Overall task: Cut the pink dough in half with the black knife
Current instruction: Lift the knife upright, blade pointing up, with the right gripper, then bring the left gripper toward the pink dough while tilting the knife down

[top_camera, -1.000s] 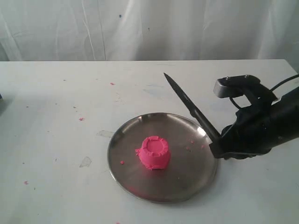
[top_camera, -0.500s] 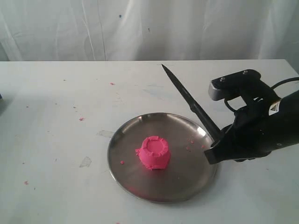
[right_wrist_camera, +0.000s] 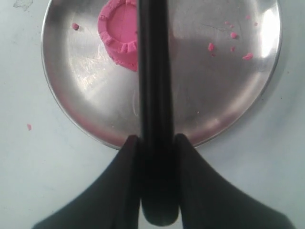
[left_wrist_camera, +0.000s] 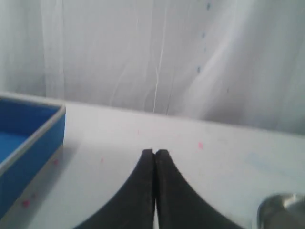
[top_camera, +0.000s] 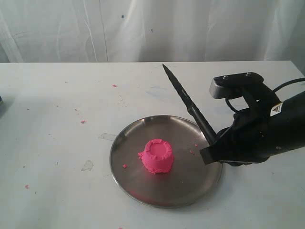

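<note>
Right tool [top_camera: 212,153] clenched on black knife [top_camera: 183,98], blade tilted up, pink dough [top_camera: 157,156] (uncut) on steel plate [top_camera: 190,177], my left tool [left_wrist_camera: 155,162] closed, empty.

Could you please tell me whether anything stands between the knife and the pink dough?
Nothing visible does. The right pincer holds the black knife tilted up over the rim of the steel plate; only bare plate and tiny pink crumbs lie before the pink dough.

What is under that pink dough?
A round steel plate holds the pink dough, with pink crumbs scattered nearby. The patch of plate right beneath the dough is hidden.
</note>
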Robot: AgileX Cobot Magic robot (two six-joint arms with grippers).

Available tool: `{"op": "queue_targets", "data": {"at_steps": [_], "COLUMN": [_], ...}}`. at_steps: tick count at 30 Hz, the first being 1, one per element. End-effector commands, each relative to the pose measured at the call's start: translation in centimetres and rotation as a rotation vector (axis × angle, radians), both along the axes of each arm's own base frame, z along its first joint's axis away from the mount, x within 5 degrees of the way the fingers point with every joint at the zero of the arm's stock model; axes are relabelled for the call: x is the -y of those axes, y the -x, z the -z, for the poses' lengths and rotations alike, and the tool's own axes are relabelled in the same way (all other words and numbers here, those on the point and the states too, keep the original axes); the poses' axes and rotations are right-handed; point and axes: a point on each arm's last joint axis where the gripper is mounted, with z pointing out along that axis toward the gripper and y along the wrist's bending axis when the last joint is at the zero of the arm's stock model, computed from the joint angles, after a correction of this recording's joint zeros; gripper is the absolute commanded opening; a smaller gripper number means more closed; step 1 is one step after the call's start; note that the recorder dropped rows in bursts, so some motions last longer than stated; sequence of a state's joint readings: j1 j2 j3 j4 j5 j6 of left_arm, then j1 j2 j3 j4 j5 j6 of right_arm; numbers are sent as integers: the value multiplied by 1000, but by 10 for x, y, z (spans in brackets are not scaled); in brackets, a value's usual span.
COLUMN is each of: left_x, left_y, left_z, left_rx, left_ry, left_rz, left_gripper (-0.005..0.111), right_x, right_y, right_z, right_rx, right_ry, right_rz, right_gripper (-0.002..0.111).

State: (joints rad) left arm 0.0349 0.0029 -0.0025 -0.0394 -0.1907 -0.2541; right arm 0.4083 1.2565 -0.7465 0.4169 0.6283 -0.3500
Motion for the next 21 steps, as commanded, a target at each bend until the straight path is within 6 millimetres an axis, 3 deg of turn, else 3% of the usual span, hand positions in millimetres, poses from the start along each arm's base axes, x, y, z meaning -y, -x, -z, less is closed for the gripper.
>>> {"op": "queue_targets", "data": {"at_steps": [1, 6, 10, 15, 21], "left_x": [-3, -8, -9, -2, 15], "left_y": [5, 17, 17, -4, -35], "left_z": [-23, -46, -60, -68, -67], "left_rx": [267, 558, 532, 276, 159], "left_ry": [31, 71, 111, -147, -552], "left_rz": [-28, -69, -73, -48, 102], "left_gripper": [0, 0, 0, 0, 0], "right_x": [-1, -1, -1, -1, -1], "right_y": [1, 0, 0, 0, -1], "right_z": [-2, -3, -3, -3, -3], "right_rx": [18, 30, 32, 29, 31], "right_ry": [-17, -20, -20, -27, -23], "right_rz": [0, 5, 6, 9, 8], "right_gripper": [0, 0, 0, 0, 0]}}
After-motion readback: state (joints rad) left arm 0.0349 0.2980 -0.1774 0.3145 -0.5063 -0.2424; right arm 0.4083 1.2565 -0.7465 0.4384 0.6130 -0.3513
